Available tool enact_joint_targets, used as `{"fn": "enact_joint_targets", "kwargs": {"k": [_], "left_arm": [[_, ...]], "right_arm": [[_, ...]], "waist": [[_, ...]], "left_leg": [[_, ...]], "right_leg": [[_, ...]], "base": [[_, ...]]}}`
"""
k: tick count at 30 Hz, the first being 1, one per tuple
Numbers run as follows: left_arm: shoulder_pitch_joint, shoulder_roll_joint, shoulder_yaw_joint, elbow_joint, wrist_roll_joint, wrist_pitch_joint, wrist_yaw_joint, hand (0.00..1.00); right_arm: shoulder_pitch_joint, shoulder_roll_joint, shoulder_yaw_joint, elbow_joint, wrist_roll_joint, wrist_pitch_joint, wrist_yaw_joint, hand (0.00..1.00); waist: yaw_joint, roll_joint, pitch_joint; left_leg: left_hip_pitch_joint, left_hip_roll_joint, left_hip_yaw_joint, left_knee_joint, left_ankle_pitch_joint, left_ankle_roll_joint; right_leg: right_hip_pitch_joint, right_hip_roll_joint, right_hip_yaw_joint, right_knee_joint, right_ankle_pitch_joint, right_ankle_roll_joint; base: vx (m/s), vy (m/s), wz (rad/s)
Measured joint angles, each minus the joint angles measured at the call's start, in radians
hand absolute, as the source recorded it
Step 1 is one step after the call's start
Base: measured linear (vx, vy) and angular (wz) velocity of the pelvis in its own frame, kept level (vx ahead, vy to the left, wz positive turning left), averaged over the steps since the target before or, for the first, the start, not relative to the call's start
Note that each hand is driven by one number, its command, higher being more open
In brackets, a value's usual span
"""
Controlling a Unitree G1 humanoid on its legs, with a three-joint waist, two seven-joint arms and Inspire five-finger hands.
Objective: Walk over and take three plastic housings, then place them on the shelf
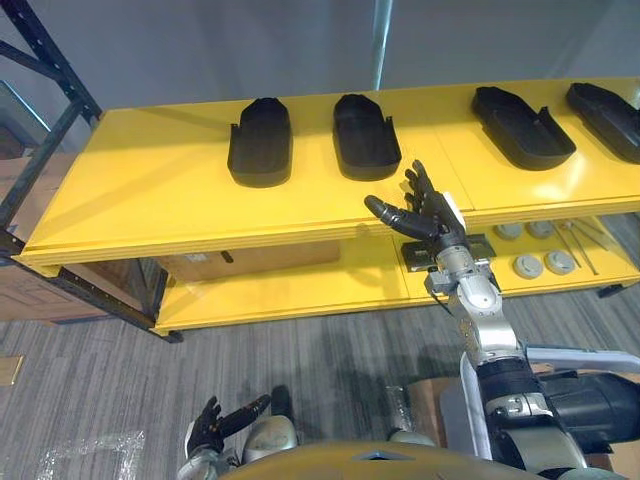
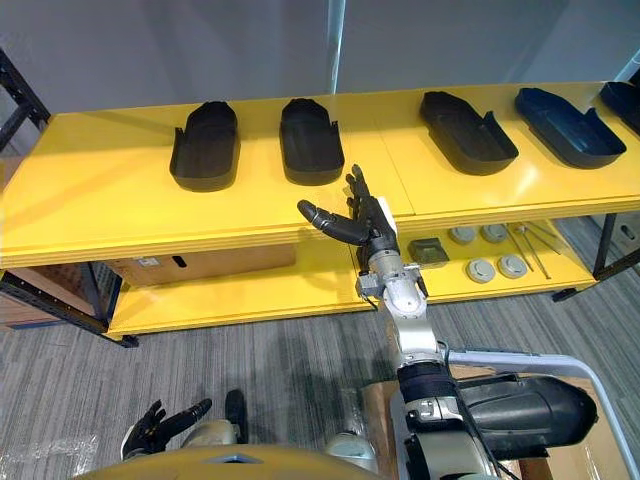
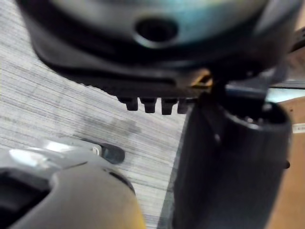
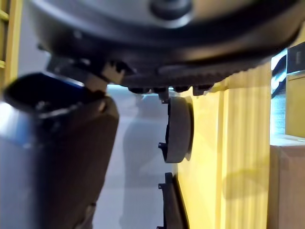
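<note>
R hand (image 1: 428, 210): released, empty, centre frame at shelf (image 1: 140, 200) edge.
L hand (image 1: 212, 428): relaxed, empty, lower left.
Risk: low reach may shove nearest housing (image 1: 365, 135) askew.

light: bright, even | glare: soft sheen on shelf (image 1: 130, 200) | shadows: faint, left of housings (image 1: 260, 140)

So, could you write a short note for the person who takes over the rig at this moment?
Right hand: open, empty, raised before the front edge of the yellow shelf.
Left hand: open, empty, low beside the body.
At least four black housings lie on the shelf's top board.
Done: seemingly the placing, as no hand carries one.
Left: confirm three were placed.
</note>
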Motion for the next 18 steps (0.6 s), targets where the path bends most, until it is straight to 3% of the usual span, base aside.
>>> {"fn": "enact_joint_targets", "kwargs": {"k": [5,18], "left_arm": [[0.001,-0.01,0.0,0.0,0.0,0.0,-0.011,1.0],[-0.001,-0.012,0.0,-0.002,0.0,0.001,-0.016,1.0]], "right_arm": [[-0.009,0.0,-0.002,0.014,0.008,-0.007,-0.006,1.0],[-0.096,0.0,-0.013,0.125,0.007,-0.024,-0.027,1.0]], "waist": [[0.018,0.01,0.004],[0.024,0.021,0.015]], "left_leg": [[0.0,-0.003,-0.006,0.0,0.001,0.0],[0.009,-0.013,-0.025,0.0,0.003,0.004]], "right_leg": [[0.005,-0.004,-0.009,0.0,-0.001,0.002],[0.029,-0.014,-0.029,0.001,-0.006,0.009]], "base": [[-0.01,-0.006,0.04],[0.0,-0.009,0.05]]}}
